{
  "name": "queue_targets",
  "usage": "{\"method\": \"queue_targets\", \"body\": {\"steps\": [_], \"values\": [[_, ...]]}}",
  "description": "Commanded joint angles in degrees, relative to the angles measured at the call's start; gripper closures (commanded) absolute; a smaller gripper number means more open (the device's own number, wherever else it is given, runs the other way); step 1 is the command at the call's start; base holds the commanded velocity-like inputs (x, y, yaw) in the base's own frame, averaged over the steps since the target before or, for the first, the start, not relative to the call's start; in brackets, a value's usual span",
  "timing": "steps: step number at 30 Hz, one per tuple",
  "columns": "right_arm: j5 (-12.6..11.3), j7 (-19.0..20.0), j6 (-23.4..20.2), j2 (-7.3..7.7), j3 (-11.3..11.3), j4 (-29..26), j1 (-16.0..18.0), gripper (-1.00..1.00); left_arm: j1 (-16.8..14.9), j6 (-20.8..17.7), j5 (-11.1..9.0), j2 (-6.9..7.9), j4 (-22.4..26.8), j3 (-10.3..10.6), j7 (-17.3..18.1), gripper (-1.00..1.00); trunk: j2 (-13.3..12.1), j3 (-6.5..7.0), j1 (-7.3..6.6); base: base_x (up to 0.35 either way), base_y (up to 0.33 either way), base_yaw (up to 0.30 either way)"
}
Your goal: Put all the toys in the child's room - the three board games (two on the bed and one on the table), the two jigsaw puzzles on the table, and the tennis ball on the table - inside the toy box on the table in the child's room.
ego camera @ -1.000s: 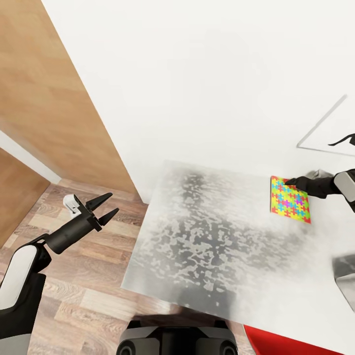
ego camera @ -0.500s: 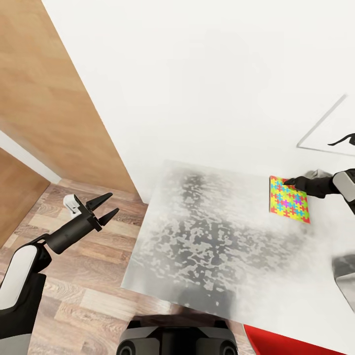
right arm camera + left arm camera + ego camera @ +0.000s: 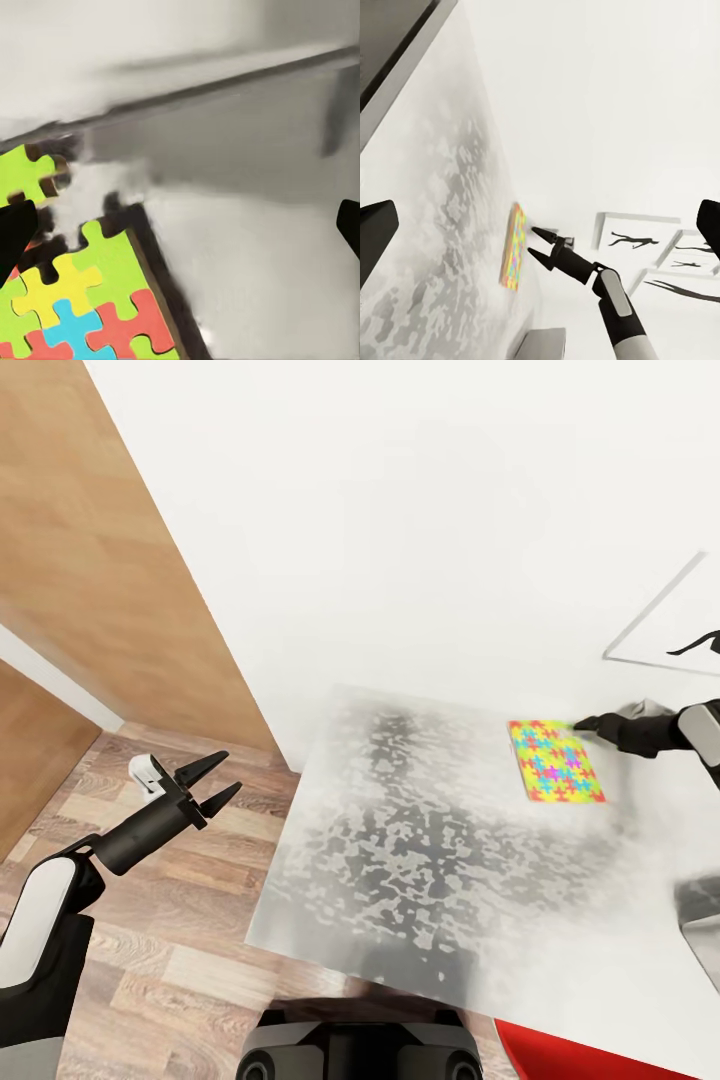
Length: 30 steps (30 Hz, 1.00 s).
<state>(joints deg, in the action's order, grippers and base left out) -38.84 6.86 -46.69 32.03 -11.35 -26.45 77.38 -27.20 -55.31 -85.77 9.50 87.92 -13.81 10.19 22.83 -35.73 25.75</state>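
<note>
One jigsaw puzzle [image 3: 555, 760] lies flat near the far right of the table's mottled grey top [image 3: 400, 840]. My right gripper [image 3: 584, 724] is open, its tips at the puzzle's far right corner and nothing between them. In the left wrist view the puzzle [image 3: 514, 247] appears edge-on, with the spread right gripper [image 3: 533, 241] just beside it. The right wrist view has the puzzle [image 3: 82, 292] close up on the table. My left gripper [image 3: 220, 778] hangs open over the wood floor, left of the table. A corner of the pale grey toy box [image 3: 702, 915] is at the right edge.
A white wall runs behind the table, with a framed black silhouette picture [image 3: 672, 632] at the right. A wooden panel [image 3: 100, 560] stands at the left. The red chair seat [image 3: 590, 1055] sits under the table's near edge beside my base [image 3: 360, 1050].
The puzzle has slid to the left across the table and turned a little. The right gripper's tips now sit at its right corner instead of its left. The left arm is unmoved.
</note>
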Motion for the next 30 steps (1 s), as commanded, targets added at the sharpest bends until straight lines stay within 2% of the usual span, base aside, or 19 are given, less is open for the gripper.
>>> {"method": "queue_targets", "body": {"steps": [1, 30], "values": [[0.5, 0.6, -0.1, 0.09, -0.2, -0.1, 0.1, -1.00, 0.0, -0.2, 0.5, 0.00, 0.0, 0.0, 0.4, -1.00, 0.1, -0.07, 0.03, 0.000, 0.000, 0.002], [0.3, 1.0, -0.5, 1.16, -0.2, -1.0, 0.1, -1.00, 0.0, -0.1, 0.5, -0.01, 0.0, 0.0, 0.4, -1.00, 0.1, -0.07, 0.03, 0.000, 0.000, 0.000]]}}
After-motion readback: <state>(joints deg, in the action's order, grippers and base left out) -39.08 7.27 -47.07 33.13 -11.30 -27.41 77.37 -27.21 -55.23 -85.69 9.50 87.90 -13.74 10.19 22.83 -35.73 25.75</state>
